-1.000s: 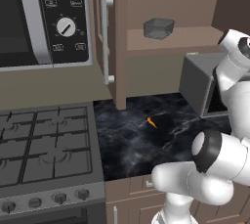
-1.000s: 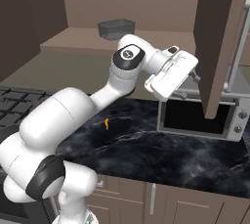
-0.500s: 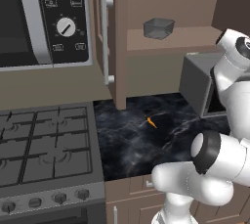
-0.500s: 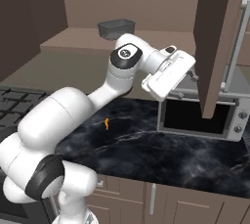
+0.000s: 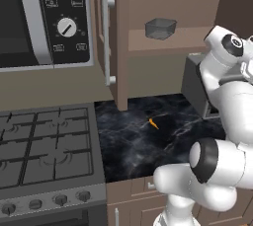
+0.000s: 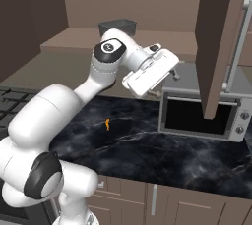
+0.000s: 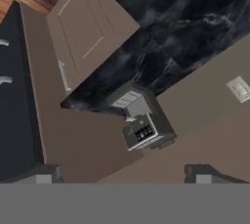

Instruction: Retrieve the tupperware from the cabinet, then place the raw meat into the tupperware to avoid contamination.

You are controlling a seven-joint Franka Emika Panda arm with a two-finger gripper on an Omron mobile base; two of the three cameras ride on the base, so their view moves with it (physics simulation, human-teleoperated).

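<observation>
Two finger tips sit far apart at the bottom edge of the hand view — gripper (image 7: 122, 175) spread wide, nothing between the tips. Hand is raised over the black marble counter (image 6: 162, 155), in front of the toaster oven (image 6: 202, 116), just beside the open cabinet door (image 6: 219, 42). Raw meat (image 5: 153, 123) — tiny orange sliver — lies on the counter, well below the hand and apart from it. Farther back, tupperware (image 5: 160, 28) sits upright on the cabinet (image 5: 163, 3) shelf, above and behind the hand, not touched. Microwave (image 5: 44, 18) panel has small button labels, too small to read; small appliance's panel in the hand view likewise illegible.
</observation>
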